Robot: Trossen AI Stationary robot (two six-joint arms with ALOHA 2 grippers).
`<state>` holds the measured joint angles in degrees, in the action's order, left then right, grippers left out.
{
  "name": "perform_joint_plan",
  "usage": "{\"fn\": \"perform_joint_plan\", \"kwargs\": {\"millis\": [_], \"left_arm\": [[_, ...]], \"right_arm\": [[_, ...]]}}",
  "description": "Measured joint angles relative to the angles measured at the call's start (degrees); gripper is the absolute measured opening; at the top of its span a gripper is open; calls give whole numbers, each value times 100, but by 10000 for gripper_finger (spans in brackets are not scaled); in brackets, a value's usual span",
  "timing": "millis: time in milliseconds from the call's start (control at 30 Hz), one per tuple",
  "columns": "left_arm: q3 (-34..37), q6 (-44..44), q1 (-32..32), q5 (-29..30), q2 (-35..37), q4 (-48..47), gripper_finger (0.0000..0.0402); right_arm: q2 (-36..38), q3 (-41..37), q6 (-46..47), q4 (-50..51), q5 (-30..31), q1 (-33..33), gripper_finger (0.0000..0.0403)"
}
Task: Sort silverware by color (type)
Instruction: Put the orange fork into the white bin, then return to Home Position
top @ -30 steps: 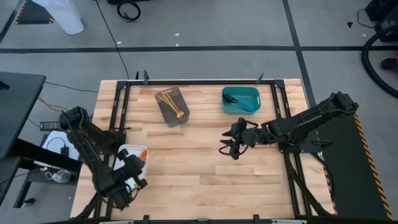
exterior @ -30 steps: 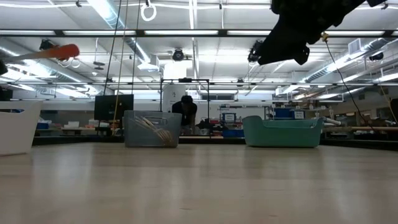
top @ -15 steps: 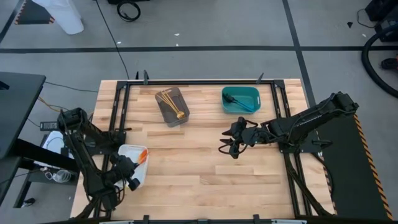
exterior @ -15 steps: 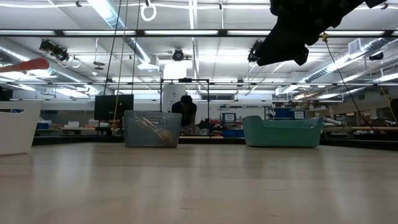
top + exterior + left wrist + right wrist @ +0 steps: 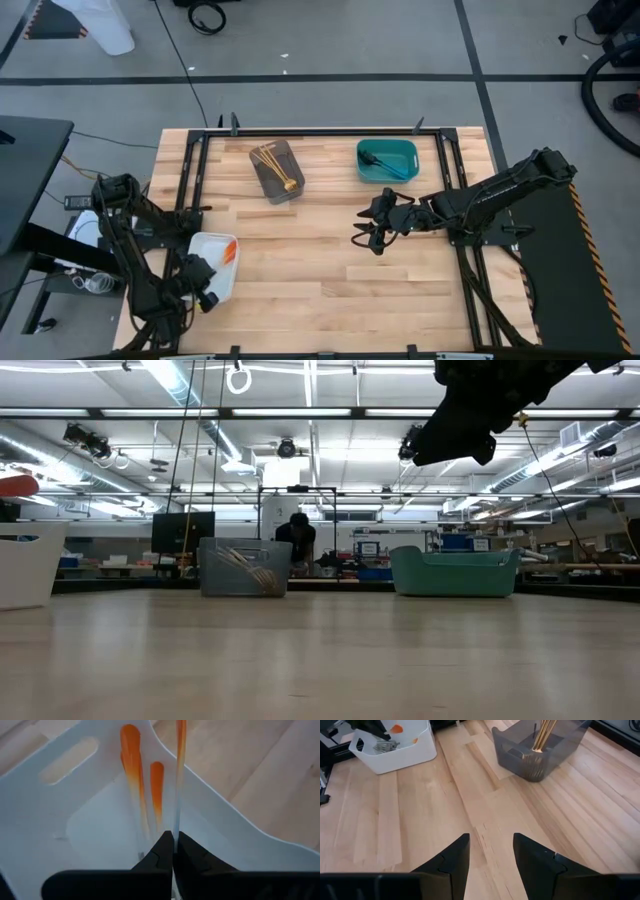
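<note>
My left gripper is shut on an orange-handled fork above the white tray at the table's near left corner. Three more orange-handled forks lie inside that tray. In the low view the held fork's orange end shows above the tray's rim. My right gripper hangs open over the bare middle of the table, right of centre, with nothing between its fingers. My left gripper pinches the fork's pale slim shaft between its two fingertips, away from the orange end. The fingers slant down over the tray and run along the fork. The fork sticks out ahead of them, its orange end farthest off, lifted clear of the tray.
A grey tray with gold forks stands at the far middle, and a teal tray with blue-handled forks to its right. Bare wooden table lies between the trays and the near edge. A person stands in the room behind the table.
My left gripper has swung toward the table's left edge and sunk a little over the white tray, rolling its wrist, still shut on the orange-handled fork, which has gone with it.
</note>
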<state>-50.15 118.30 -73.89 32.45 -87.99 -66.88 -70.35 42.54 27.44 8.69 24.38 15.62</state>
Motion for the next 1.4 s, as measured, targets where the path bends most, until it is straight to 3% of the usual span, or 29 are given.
{"fn": "perform_joint_plan", "kwargs": {"millis": [200,567,767,933,1233,1400], "left_arm": [[0,-4,71,-279,0,65,25],[-4,-43,441,-531,0,-201,103],[-7,-51,472,-330,8,-311,116],[-11,-243,545,175,308,-319,116],[-13,-2174,1309,1510,1170,-365,117],[-13,-3505,1979,1954,1692,-312,117]], "right_arm": [[0,2,0,0,-2,0,162],[-1,4,0,0,-45,0,162],[0,4,80,18,-120,0,162],[74,4,-86,44,-304,0,159],[782,9,-806,39,-304,-89,124],[1252,9,-1257,210,-566,-327,110]]}}
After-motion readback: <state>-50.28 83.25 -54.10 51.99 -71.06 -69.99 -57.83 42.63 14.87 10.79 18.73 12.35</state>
